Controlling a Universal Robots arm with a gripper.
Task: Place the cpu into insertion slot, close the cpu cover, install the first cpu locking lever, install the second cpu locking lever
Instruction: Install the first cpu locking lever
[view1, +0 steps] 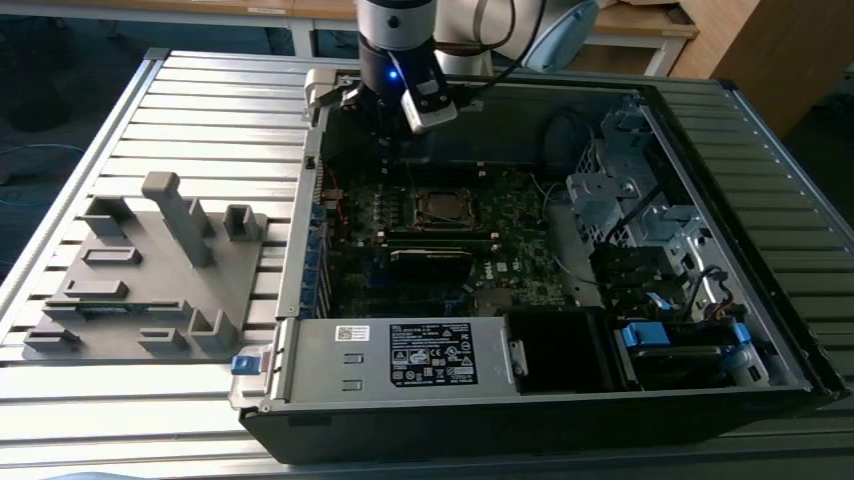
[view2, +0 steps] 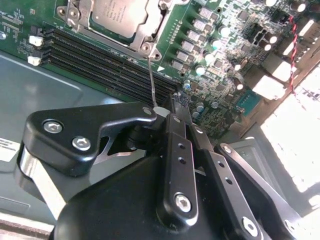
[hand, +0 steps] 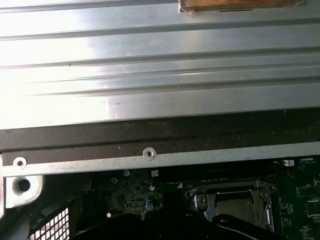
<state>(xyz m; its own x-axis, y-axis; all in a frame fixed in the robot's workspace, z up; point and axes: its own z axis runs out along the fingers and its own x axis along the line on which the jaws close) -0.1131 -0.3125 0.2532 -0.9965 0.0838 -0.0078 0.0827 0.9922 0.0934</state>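
Two fingers (view2: 125, 117) pinch a thin locking lever (view2: 151, 80) beside black memory slots (view2: 100, 65), cpu cover (view2: 152, 30) down.

A ribbed silver metal tabletop (view1: 200, 90) was seen carrying two things. An open black computer case (view1: 534, 425) was laid flat on it, and a grey moulded fixture (view1: 147, 300) was set just beside the case, at the exterior view's left.
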